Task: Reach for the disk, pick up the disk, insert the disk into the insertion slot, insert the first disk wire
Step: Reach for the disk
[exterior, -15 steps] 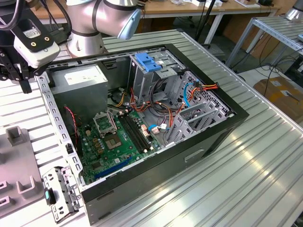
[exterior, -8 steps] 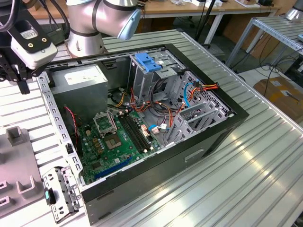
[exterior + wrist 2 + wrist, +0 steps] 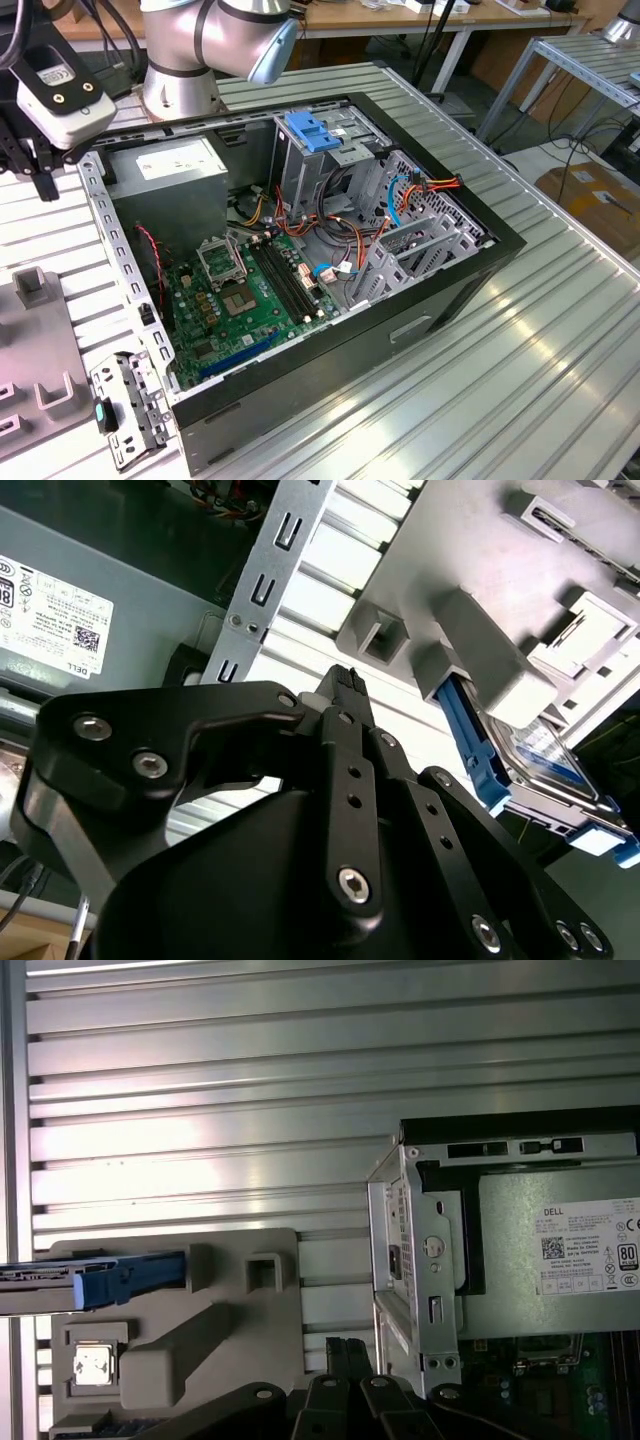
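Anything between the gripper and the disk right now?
In the second wrist view, nothing loose lies between the gripper and the disk; only raised blocks of the grey holder, cradling the disk's end, stand there.

Silver arm (image 3: 180,60) with pale-blue joint cap (image 3: 270,52); matte black, screw-studded gripper (image 3: 347,682).

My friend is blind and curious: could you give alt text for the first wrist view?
A blue-framed disk stands slotted in a grey holder on a ribbed metal table, with nothing gripping it. The robot's black pincer hovers near the holder, beside an open computer case with a grey power supply.
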